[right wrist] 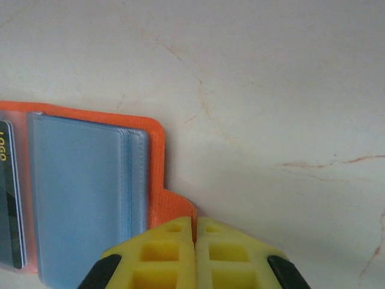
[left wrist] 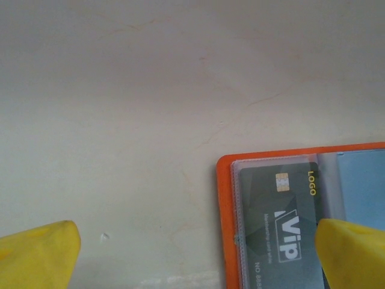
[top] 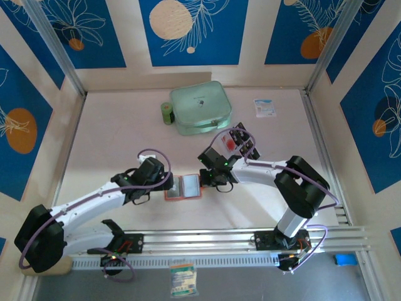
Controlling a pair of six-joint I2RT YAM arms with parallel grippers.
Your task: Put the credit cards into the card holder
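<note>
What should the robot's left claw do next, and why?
Probably lift the left claw up and away. It is open, and one card already sits inside the card holder, so its job there looks done. The right claw, shut, sits at the holder's orange tab, perhaps pinning it. More cards wait beyond it.

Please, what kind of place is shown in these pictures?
Probably a robot test cell rather than a home. The left arm and right arm are bolted to a metal rail at the table edge. Blue printed panels wall it in.
</note>
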